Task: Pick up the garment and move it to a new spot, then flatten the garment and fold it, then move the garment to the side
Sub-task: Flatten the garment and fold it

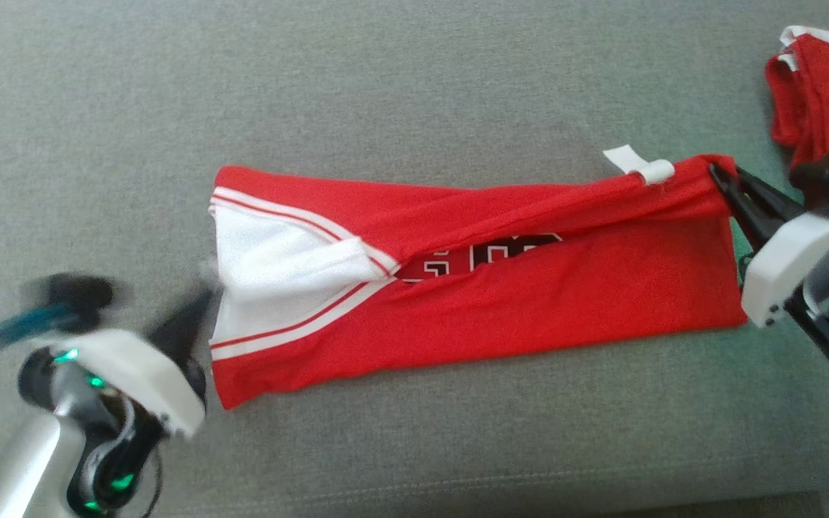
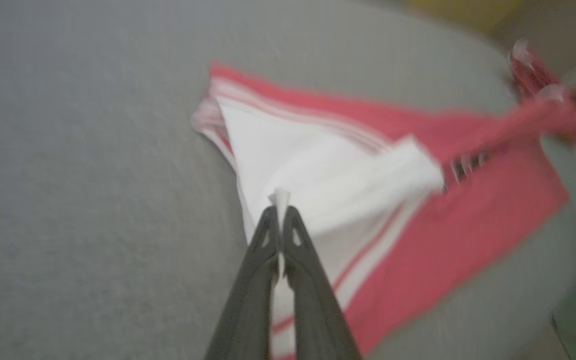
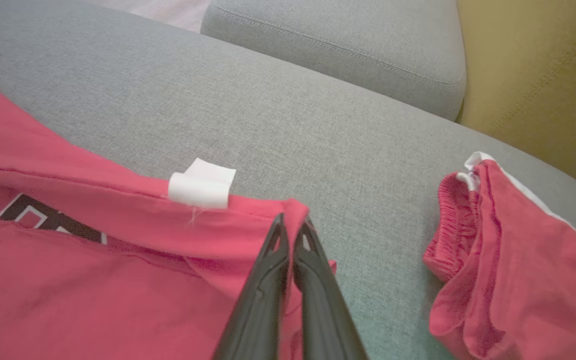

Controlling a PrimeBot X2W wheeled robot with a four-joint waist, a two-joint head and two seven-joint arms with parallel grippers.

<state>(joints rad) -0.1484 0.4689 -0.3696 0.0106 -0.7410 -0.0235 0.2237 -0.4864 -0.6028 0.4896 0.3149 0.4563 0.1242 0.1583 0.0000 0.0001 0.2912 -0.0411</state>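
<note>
— Starting at the far left?
— Shows the left gripper (image 1: 207,293), smeared by blur in the head view. Pinches a sliver of white cloth between fingers (image 2: 260,255) pressed fully together, at the left end of the garment (image 1: 565,309).
— And across the middle?
— Lies lengthwise on the grey sofa cushion (image 1: 386,86), folded into a long red band. Bares a white panel with red-and-white stripes at the left, then part of a dark printed figure peeking from under the upper fold. Rests flat along the lower edge; pulls taut toward the upper right corner.
— Further right?
— Carries a small white tag (image 1: 637,164) on the top edge, just beside that corner. Ends in the right gripper (image 1: 722,178), clamped tight on the red corner, no gap between the fingers.
— Past that?
— Sits apart at the top right: a second red garment (image 1: 828,93), crumpled, white trim at its edge. Borders on a yellow cushion (image 3: 533,65) in the right wrist view.
</note>
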